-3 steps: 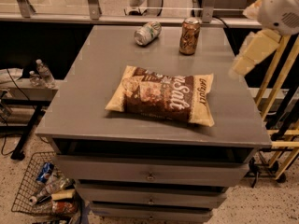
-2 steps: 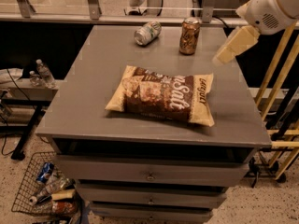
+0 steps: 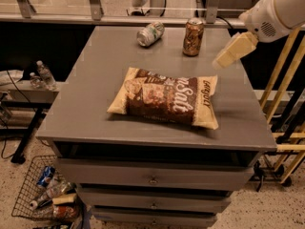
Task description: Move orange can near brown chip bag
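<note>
- The gripper hangs over the far right part of the table. It slants down and to the left from the white arm, which enters at the top right corner. It shows as one cream block, and I cannot tell whether it is spread or pressed together.
- The orange can stands upright near the far edge of the table. It is just left of the gripper and apart from it.
- The bag lies flat in the middle of the table, on the near side of the can, with white "Salt" lettering across its dark brown face. Bare grey tabletop shows between bag and can, so they do not touch. The bag's right end lies nearer than the gripper and a little to its left.
- A silver-green can lies on its side left of the orange can, also by the far edge, with a gap between the two.
- The table is grey, with drawers stacked in its near face.
- On the floor at the near left sits a wire basket holding bottles and cans.
- Two bottles stand on a low shelf left of the table.
- Yellow bars lean at the right, behind the arm.
</note>
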`<action>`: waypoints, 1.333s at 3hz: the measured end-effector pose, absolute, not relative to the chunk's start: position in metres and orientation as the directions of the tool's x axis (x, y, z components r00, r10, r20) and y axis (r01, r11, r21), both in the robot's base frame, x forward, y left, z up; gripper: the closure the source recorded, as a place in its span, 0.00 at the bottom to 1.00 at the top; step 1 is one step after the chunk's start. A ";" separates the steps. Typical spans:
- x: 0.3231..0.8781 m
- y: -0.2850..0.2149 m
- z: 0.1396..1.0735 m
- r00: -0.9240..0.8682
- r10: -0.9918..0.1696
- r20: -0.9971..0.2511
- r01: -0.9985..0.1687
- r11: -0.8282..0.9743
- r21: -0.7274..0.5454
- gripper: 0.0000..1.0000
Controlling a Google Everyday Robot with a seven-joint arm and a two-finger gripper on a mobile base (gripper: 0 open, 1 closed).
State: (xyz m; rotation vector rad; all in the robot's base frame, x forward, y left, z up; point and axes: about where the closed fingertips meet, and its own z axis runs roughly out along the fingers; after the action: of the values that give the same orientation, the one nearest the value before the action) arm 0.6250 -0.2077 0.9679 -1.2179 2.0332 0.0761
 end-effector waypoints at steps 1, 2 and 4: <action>0.660 -0.196 0.950 -0.265 -0.677 -0.687 -0.759 0.586 -0.284 0.00; 0.703 -0.192 0.935 -0.261 -0.608 -0.750 -0.724 0.637 -0.264 0.00; 0.768 -0.185 0.933 -0.236 -0.501 -0.833 -0.623 0.735 -0.266 0.00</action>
State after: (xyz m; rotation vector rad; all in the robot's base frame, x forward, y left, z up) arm 0.7679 -0.1848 0.9332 -0.8658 1.8927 0.1470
